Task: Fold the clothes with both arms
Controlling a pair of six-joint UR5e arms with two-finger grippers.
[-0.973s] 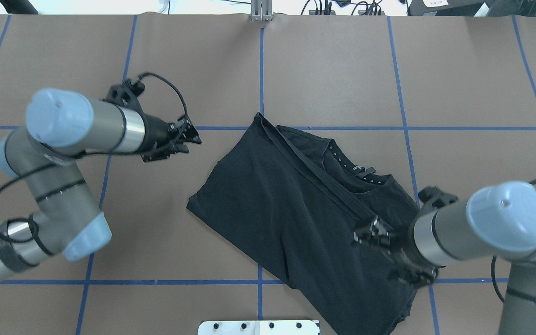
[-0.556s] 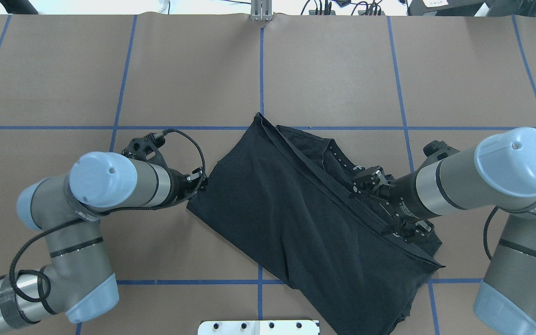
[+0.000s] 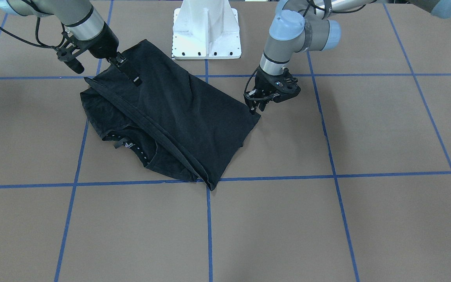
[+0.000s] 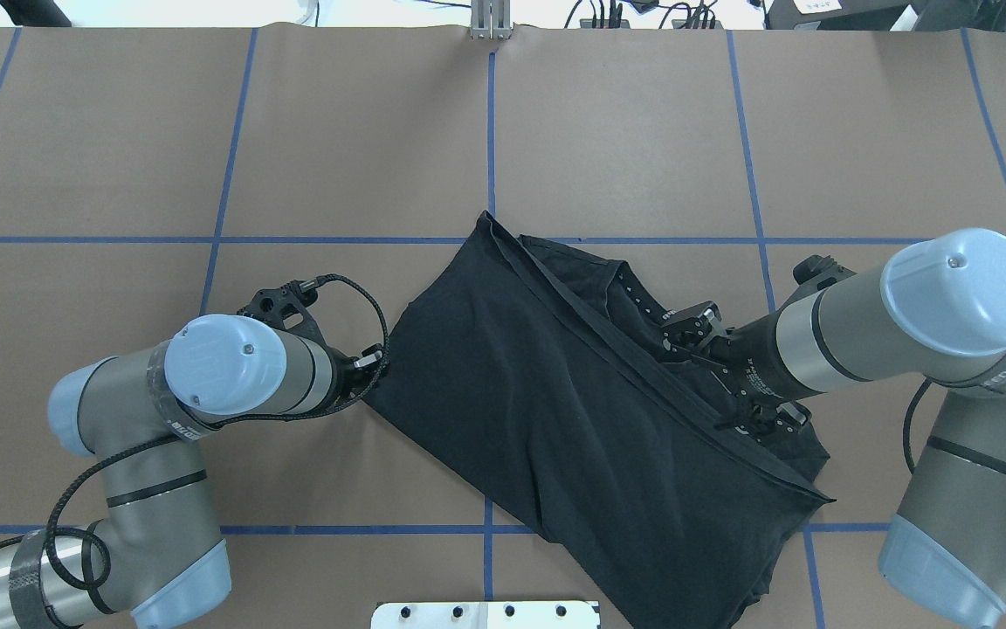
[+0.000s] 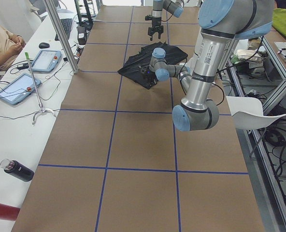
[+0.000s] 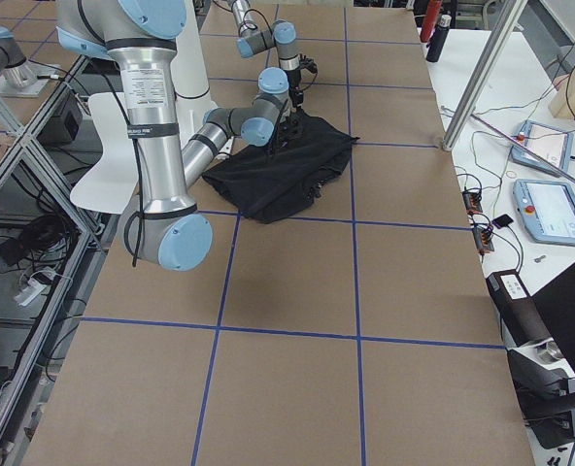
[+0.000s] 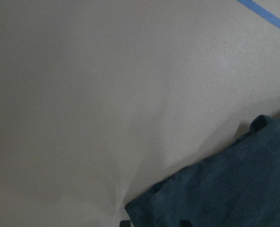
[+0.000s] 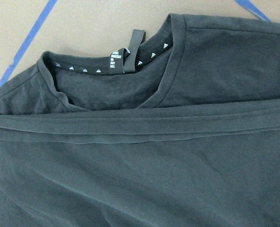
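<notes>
Left pincer (image 3: 253, 107) at T-shirt (image 4: 538, 393) corner, cannot tell if pinching; right pincer (image 4: 704, 380) spread over the folded edge. Risk: a shallow corner grip could slip, so the fold lands crooked.

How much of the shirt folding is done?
One fold looks done: the black T-shirt lies doubled, hem just below the collar. Now the left arm has jaws at a corner, the right arm has jaws open over the hem. Further folds remain.

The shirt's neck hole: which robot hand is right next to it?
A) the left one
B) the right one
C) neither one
B: the right gripper is over the T-shirt beside its collar; the left gripper is at a corner on the other side.
</notes>
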